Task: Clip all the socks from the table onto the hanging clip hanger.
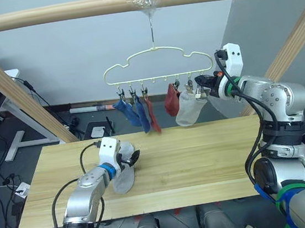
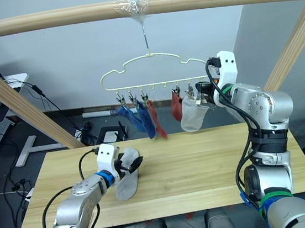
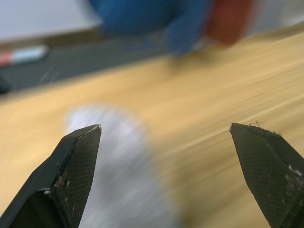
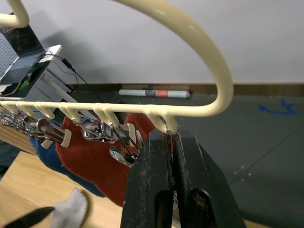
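One light grey sock lies on the light-wood table at the left. My left gripper hovers over its upper end, open, with the sock under one finger. The pale-yellow clip hanger hangs from the top pole. On its clips hang two blue socks, two rust red socks and a light grey sock. My right gripper is shut on a metal clip under the hanger's right end, right next to that grey sock.
A thick wooden pole frame spans the scene, with slanted legs at the left and right. Beyond the table's far edge, the floor holds cables and a desk leg.
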Robot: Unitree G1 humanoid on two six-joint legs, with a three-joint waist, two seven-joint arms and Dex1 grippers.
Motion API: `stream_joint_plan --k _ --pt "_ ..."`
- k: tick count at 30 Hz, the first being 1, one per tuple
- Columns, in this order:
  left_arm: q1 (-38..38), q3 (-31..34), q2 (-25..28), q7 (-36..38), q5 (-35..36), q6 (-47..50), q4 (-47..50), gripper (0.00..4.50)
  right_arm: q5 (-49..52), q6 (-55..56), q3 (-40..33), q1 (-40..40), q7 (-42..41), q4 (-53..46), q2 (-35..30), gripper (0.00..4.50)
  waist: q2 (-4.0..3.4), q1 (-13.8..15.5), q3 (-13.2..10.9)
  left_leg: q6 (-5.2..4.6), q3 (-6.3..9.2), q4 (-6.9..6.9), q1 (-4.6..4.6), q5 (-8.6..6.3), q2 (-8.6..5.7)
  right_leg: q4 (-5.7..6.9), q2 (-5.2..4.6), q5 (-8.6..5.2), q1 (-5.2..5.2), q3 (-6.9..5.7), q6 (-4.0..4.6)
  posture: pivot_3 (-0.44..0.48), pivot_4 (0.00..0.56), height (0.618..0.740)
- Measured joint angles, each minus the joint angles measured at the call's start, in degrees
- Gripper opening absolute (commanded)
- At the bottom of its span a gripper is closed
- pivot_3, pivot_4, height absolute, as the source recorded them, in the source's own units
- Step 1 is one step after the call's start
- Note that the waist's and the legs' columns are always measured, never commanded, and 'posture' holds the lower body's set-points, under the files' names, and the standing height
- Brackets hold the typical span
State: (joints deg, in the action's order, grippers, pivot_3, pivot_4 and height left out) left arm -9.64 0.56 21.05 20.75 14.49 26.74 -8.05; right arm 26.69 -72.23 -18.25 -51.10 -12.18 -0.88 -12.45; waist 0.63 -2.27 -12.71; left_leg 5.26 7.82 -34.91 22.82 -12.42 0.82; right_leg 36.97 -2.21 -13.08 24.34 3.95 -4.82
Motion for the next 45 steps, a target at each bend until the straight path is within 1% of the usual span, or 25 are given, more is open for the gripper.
stream_joint_plan --k 5,6,7,10,13,19,22,23,31,34,36,39,40,43,45 --pt "-4.08 0.5 -1.56 0.09 -1.15 -1.61 -10.12 4.5 0.56 -1.15 -0.16 -0.03 1.32 -0.54 0.21 0.01 -0.01 0.24 0.01 0.0 0.01 0.0 -0.03 0.0 0.0 0.02 0.0 -0.03 0.0 -0.02 -0.13 0.039 0.228 0.74" --pt "-5.04 0.59 -1.5 0.53 -1.21 -1.62 -11.36 4.5 0.64 -1.24 -0.12 -0.03 1.4 -0.58 0.21 0.01 -0.02 0.24 0.01 0.0 0.01 0.0 -0.06 0.0 0.0 0.04 -0.01 -0.04 -0.02 -0.02 -0.13 0.027 0.227 0.74" --pt "-5.71 0.71 -1.37 1.22 -1.28 -1.61 -12.27 4.32 0.74 -1.28 -0.12 -0.03 1.44 -0.59 0.17 0.0 -0.02 0.21 0.01 0.0 0.0 0.0 -0.08 0.0 0.0 0.05 0.0 -0.03 -0.02 -0.02 -0.14 0.027 0.227 0.74" --pt "-6.16 1.01 -0.4 3.02 -1.89 -2.43 -14.09 3.65 1.38 -1.37 -0.15 -0.03 1.74 -0.63 0.04 0.0 -0.04 -0.09 0.02 0.0 -0.01 0.01 -0.14 0.0 0.0 0.06 0.0 -0.04 -0.07 0.0 -0.14 0.027 0.227 0.74" --pt "-5.69 1.2 0.07 4.24 -2.35 -2.89 -14.26 2.69 1.59 -1.4 -0.18 -0.03 2.36 -0.98 -0.08 0.0 -0.04 -0.19 0.02 0.0 -0.02 0.01 -0.13 0.0 0.0 0.04 -0.01 -0.04 -0.07 0.01 -0.15 0.014 0.229 0.74" --pt "-4.56 1.02 -0.42 5.74 -3.07 -3.32 -13.39 1.1 1.66 -1.87 -0.76 -0.02 3.12 -1.69 -0.14 0.0 -0.04 -0.16 0.02 0.0 -0.01 0.02 -0.12 0.0 0.0 0.02 -0.02 -0.05 -0.07 0.0 -0.15 0.014 0.229 0.74" --pt "-4.38 -0.04 -1.24 6.48 -3.54 -3.36 -12.71 0.16 1.7 -1.91 -0.8 -0.02 3.22 -1.73 -0.18 0.0 -0.04 -0.14 0.02 0.0 -0.01 0.02 -0.11 0.0 0.0 0.02 -0.02 -0.05 -0.07 0.0 -0.15 0.013 0.228 0.74" --pt "-4.37 -0.4 -1.46 6.86 -3.61 -3.33 -12.36 0.01 1.73 -1.93 -0.81 -0.02 3.24 -1.73 -0.18 0.0 -0.04 -0.14 0.02 0.0 -0.01 0.02 -0.11 0.0 0.0 0.02 -0.02 -0.05 -0.07 0.0 -0.15 0.013 0.228 0.74" --pt "-4.82 -6.32 -4.95 10.03 -4.05 -0.46 -5.28 0.01 2.85 -3.78 -2.55 -1.38 3.66 -1.51 -1.05 0.0 -0.04 -0.16 -0.06 0.0 0.0 0.04 0.06 0.0 0.0 -0.04 -0.02 -0.04 0.04 -0.01 -0.15 0.012 0.229 0.74" --pt "-5.96 -6.99 -5.04 11.07 -3.78 0.04 -3.09 0.01 3.35 -4.31 -3.14 -1.52 3.67 -1.51 -1.43 0.0 -0.05 -0.35 -0.07 0.0 0.01 0.07 0.05 0.0 0.0 -0.02 -0.01 -0.05 0.05 -0.02 -0.15 0.004 0.23 0.74" --pt "-6.44 -6.95 -5.52 13.36 -1.26 2.61 0.08 0.01 3.73 -5.03 -3.53 -1.77 3.84 -1.5 -1.51 0.0 -0.07 -0.47 -0.11 0.0 -0.01 0.06 0.08 0.0 0.0 -0.05 -0.02 -0.05 0.05 -0.01 -0.15 0.004 0.23 0.74" --pt "-7.22 -7.94 -6.98 17.78 3.99 6.62 7.52 0.01 4.06 -6.83 -4.79 -2.56 4.5 -1.5 -1.34 0.0 -0.06 -0.43 -0.17 0.0 0.0 0.05 0.12 0.0 -0.03 -0.1 -0.05 -0.05 0.05 -0.02 -0.15 0.004 0.23 0.74" --pt "-7.69 -8.13 -7.43 18.54 5.34 7.5 9.07 0.01 4.24 -7.42 -5.27 -2.82 4.71 -1.5 -1.2 0.0 -0.06 -0.47 -0.17 0.0 -0.01 0.06 0.11 -0.01 -0.03 -0.1 -0.05 -0.05 0.05 -0.02 -0.15 -0.007 0.224 0.74" --pt "-10.06 -6.64 -8.83 19.92 10.93 11.92 12.11 0.01 5.24 -10.61 -9.29 -4.41 5.37 -1.07 -0.32 0.0 -0.09 -0.65 -0.21 0.0 0.02 0.06 0.1 -0.01 -0.02 -0.07 -0.03 -0.05 0.05 -0.05 -0.15 -0.013 0.222 0.74" --pt "-11.69 -5.66 -9.13 20.21 13.91 14.14 13.69 0.01 6.13 -13.67 -13.49 -5.6 6.09 -0.66 1.01 0.0 -0.09 -0.81 -0.21 0.0 0.01 0.05 0.1 -0.01 -0.02 -0.08 -0.03 -0.05 0.05 -0.04 -0.15 -0.013 0.222 0.74"
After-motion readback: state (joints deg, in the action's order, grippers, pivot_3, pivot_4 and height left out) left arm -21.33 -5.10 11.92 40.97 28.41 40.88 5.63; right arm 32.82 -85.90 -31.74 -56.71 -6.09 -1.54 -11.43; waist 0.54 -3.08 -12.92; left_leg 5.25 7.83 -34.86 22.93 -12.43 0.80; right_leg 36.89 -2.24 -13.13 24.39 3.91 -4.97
